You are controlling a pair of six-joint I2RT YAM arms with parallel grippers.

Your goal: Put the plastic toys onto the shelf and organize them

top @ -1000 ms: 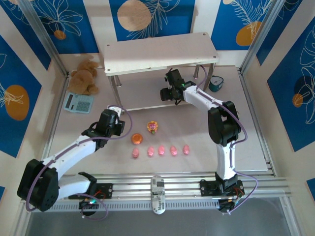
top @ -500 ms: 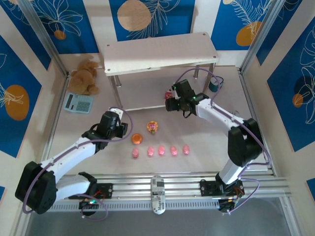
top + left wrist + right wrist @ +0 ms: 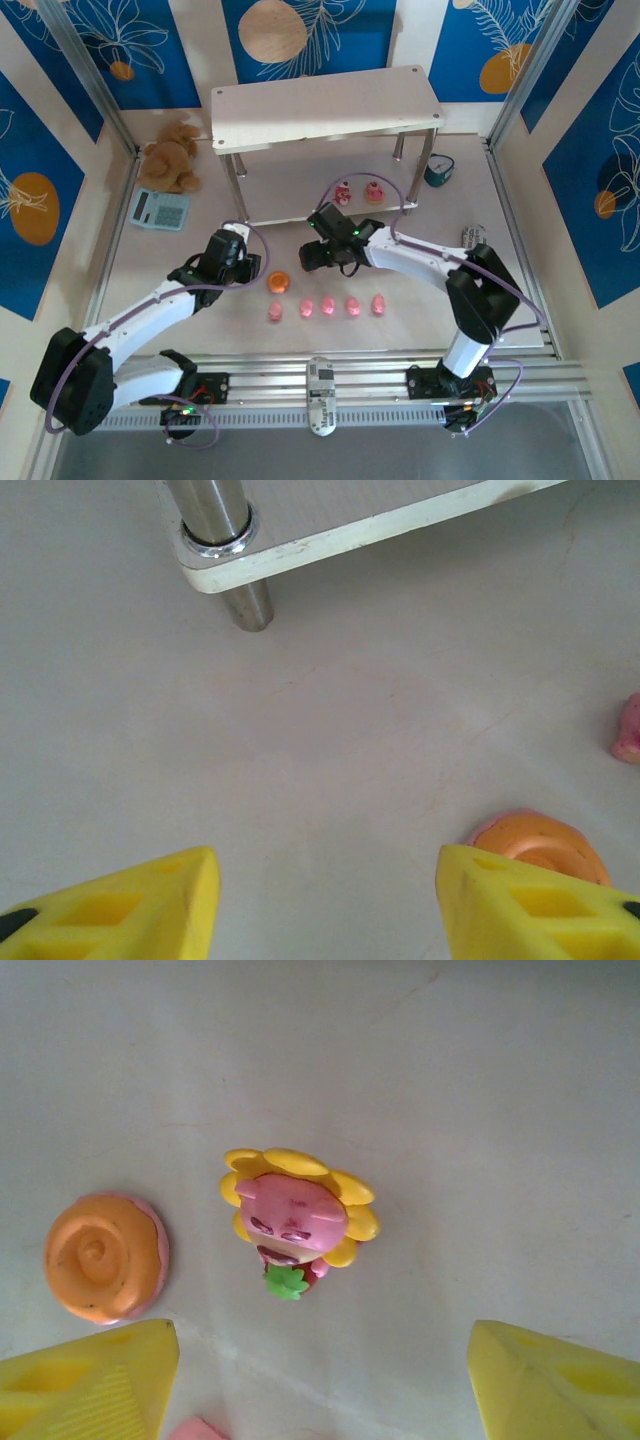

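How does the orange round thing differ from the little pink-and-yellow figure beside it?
The orange round piece is a flat swirled disc; the pink-and-yellow figure has a face, yellow petals and a green leaf. The orange round piece is nearly one colour; the pink-and-yellow figure shows several. The pink-and-yellow figure sits centred before the open right end effector; the orange round piece lies off to its side. Both rest on the table.
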